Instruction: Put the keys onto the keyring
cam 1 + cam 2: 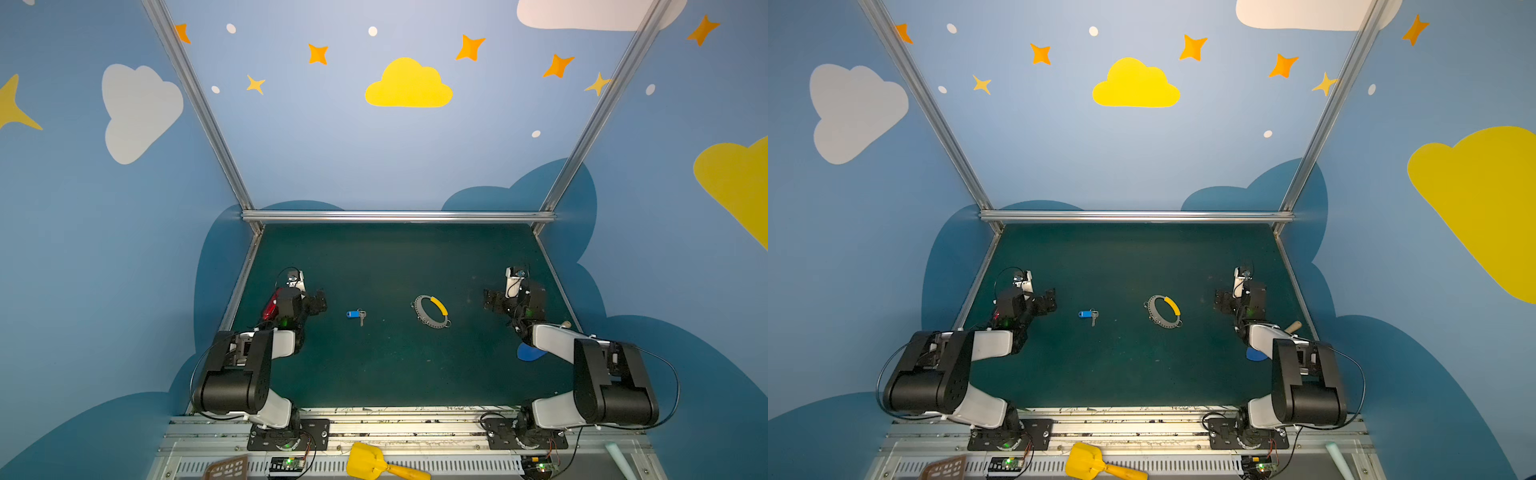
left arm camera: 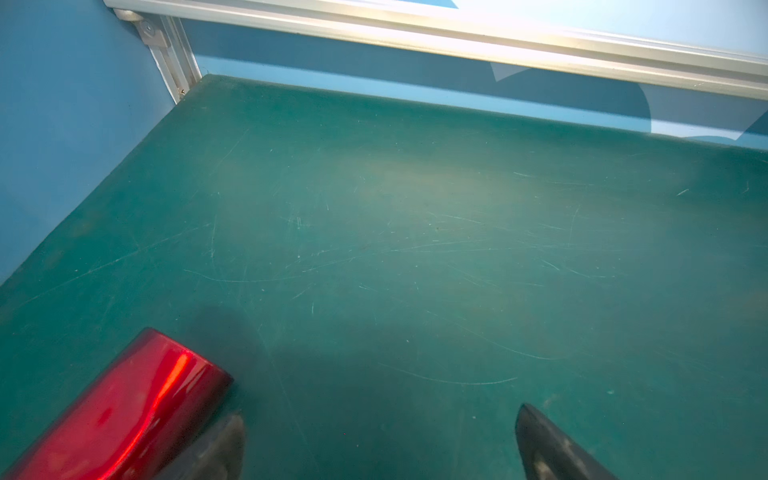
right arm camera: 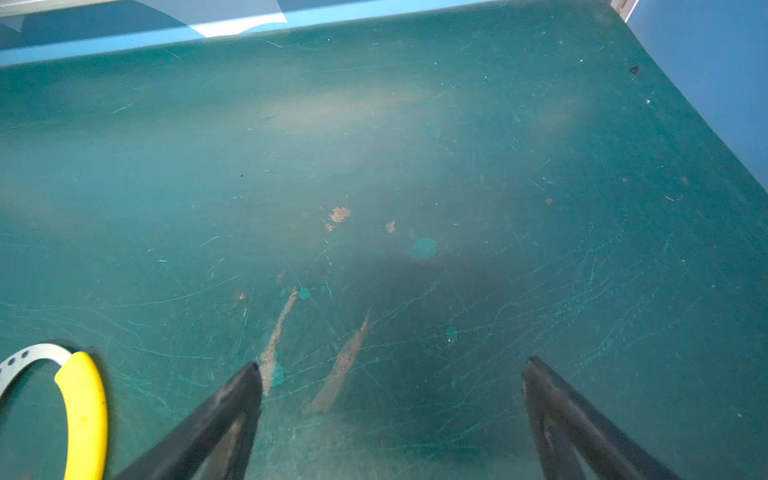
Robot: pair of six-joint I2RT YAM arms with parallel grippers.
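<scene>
Nothing of the task is done yet. Over the green mat (image 1: 395, 374) I am holding my left pincer (image 1: 320, 302) and right pincer (image 1: 489, 300) released and empty, one at each side. Between them the keyring (image 1: 439, 306) is lying right of centre. The keys (image 1: 356, 314) are lying left of centre, well apart from it. Pickup and threading are both pending.

yellow scoop (image 1: 365, 459) — red object (image 2: 124, 407) (glossy)

You're looking down in both top views from high above the tabletop's (image 1: 390, 365) near edge, nearly the same scene. Left wrist sits low, facing the far-left corner; right wrist, equally close, faces far-right, sharing the keyring (image 3: 81, 399) with them.
</scene>
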